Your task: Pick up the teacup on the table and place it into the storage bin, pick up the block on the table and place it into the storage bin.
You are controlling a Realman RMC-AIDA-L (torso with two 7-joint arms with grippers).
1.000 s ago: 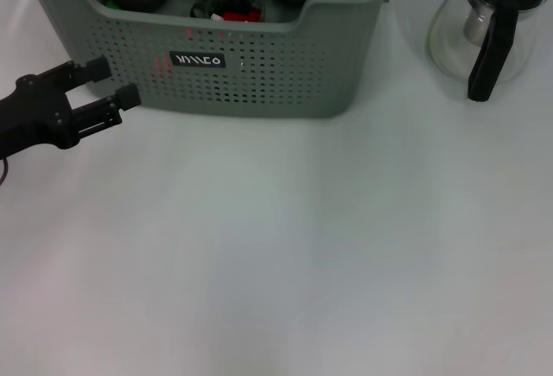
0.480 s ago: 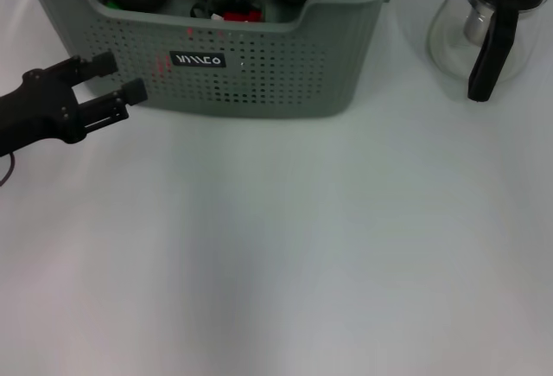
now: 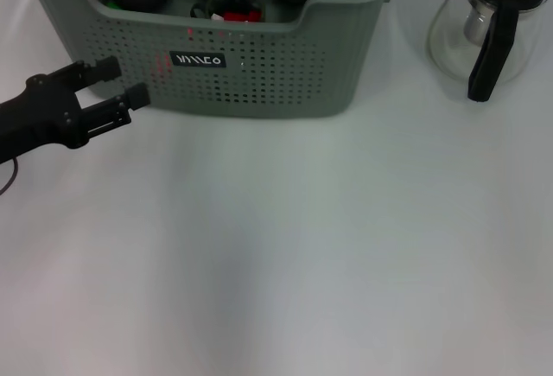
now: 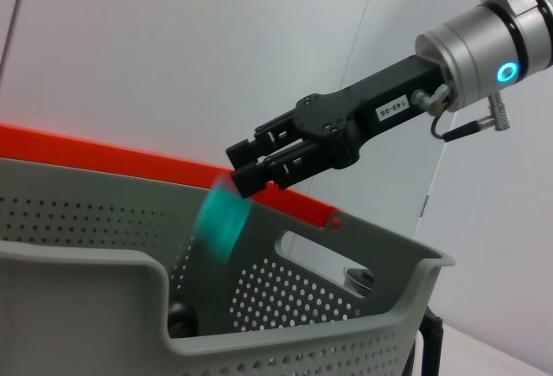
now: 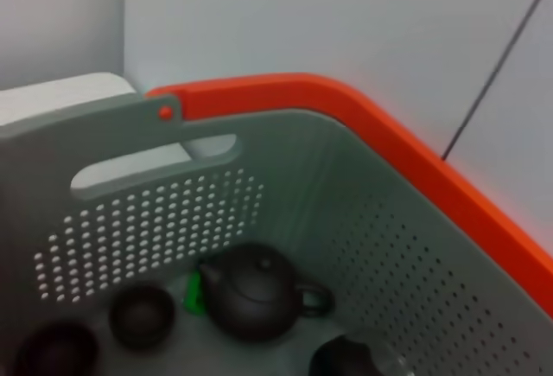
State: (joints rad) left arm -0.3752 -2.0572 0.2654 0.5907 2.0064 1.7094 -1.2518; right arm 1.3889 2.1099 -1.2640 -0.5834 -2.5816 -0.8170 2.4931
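Grey-green bin (image 3: 259,73) sits at the far edge of the bench (image 3: 302,246), long axis running left to right. Its dipped front rim and black label face the robot, a sensible set-up, as the low lip gives either arm an easy way in from the front.

Left claw (image 3: 123,80) – wide open, holding nothing. It hangs low just off the bin's front left corner, near the wall but apart from it, tips pointing at the bin. Judged idle, kept out of the other arm's way.

Right claw (image 4: 249,167) – seen from the left wrist, high over the bin's open top and reaching in from the side. Open or shut: partly open. The teal block (image 4: 222,220) is directly under its tip, above the bin's inside and not resting on anything. It is smeared, so it is probably dropping. Whether it touches the claw cannot be told. Releasing from that height over the middle makes sense, since the floor below is crowded.

Block attitude: the smear runs steeply downward, leaning a little. Its true long axis and facing cannot be read.

Inside the bin, from the right wrist: a dark teapot (image 5: 251,294) and small dark cups (image 5: 143,315) sit upright on the floor. No teacup is left on the bench, so that half looks done

A glass carafe (image 3: 488,26) stands to the right of the bin, apart from it, handle toward the robot
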